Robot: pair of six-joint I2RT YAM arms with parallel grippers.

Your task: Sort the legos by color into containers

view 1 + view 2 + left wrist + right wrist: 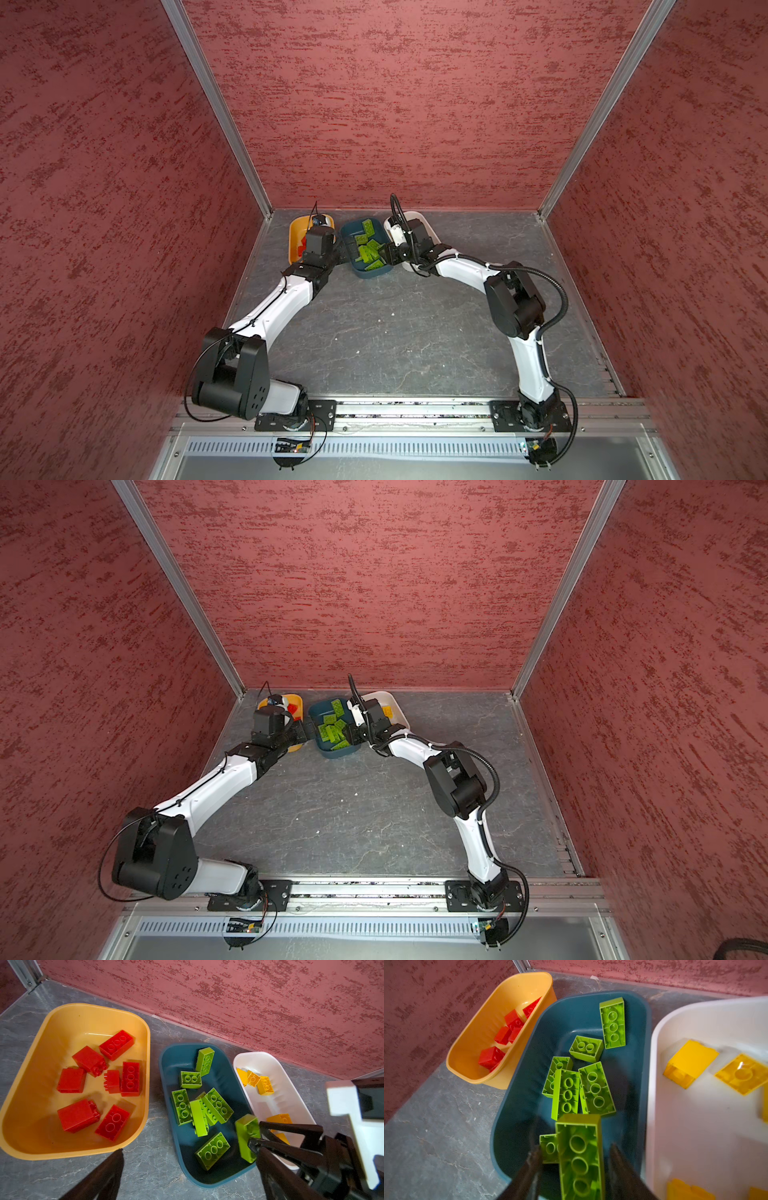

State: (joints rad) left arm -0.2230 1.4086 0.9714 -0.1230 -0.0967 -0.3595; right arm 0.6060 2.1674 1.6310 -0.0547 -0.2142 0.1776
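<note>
Three tubs (148, 1068), seven red bricks (130, 1078), eight green bricks (212, 1150), five yellow bricks (266, 1085).

Left arm (270, 307) and right arm (532, 365) are glossy white shells with chunky black joints. Ribbed black hose (559, 291) on the right one, thin black cable (185, 395) on the left. Flat black base plates (322, 411). Right gripper (575, 1148) has skinny black fingers (623, 1169).

The grey table (395, 332) is carrying three tubs directly on its surface. The yellow tub (294, 239), teal tub (372, 272) and white tub (432, 232) are sitting in a row, left to right, near the back wall (395, 124). Pale specks (356, 352) are lying mid-table.
</note>
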